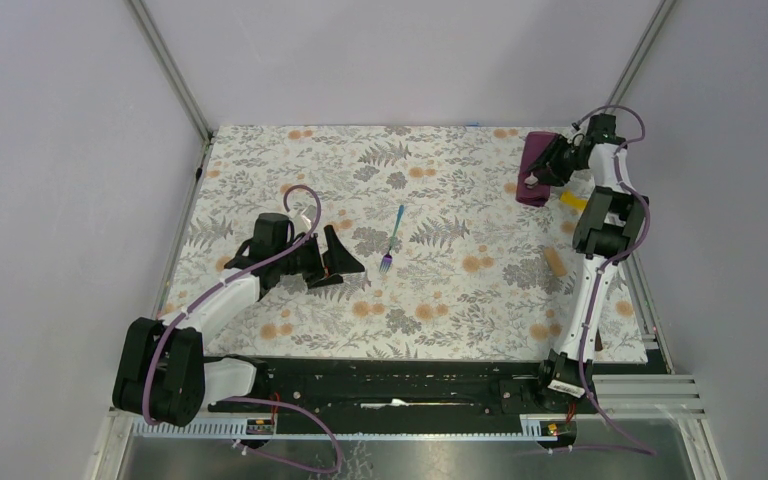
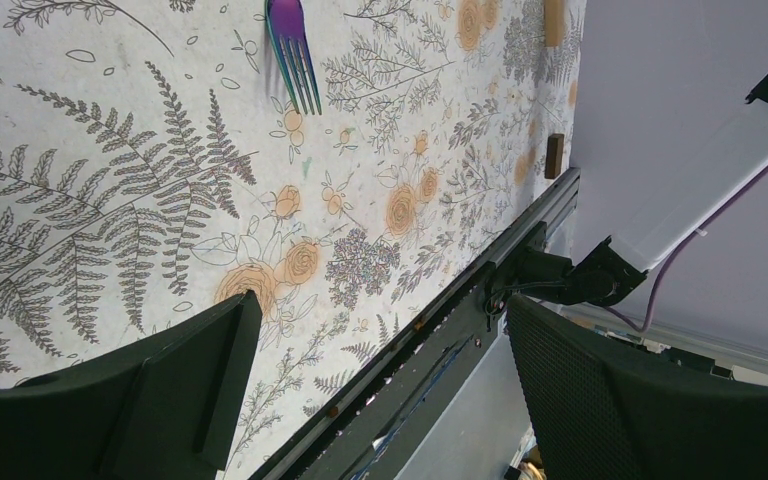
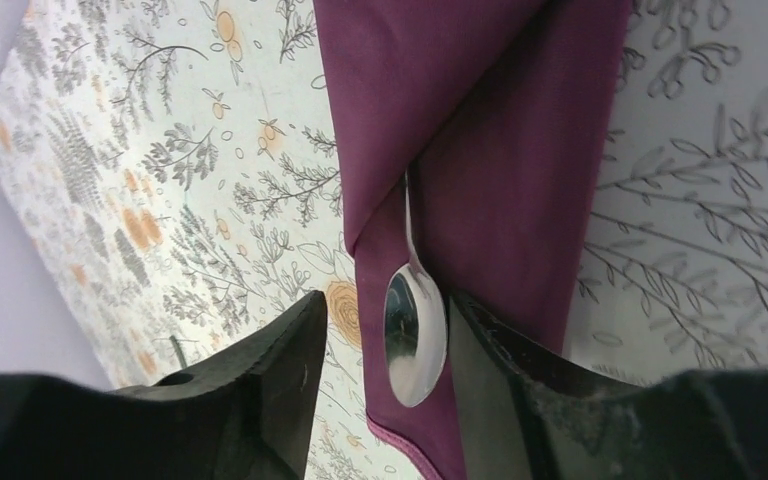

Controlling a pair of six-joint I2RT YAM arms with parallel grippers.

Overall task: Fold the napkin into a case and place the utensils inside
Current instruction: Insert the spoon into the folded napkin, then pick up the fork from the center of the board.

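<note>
your right gripper [image 3: 388, 305]: jaws partly parted, straddling the spoon [image 3: 415, 340] bowl; handle tucked in the folded purple napkin [image 3: 500, 150], far right corner. your left gripper [image 2: 382, 305]: wide, holding nothing, near the iridescent fork [image 1: 392, 240]. floral tablecloth [image 1: 440, 300]; lilac walls [image 1: 410, 60].

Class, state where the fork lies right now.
Top view: the fork lies mid-table on the floral tablecloth, just right of the open left gripper, far from the napkin.

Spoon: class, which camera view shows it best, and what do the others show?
The right wrist view: the spoon lies close and sharp, bowl out, handle tucked under the napkin fold. The top view shows it too small to tell; the left wrist view lacks it.
</note>
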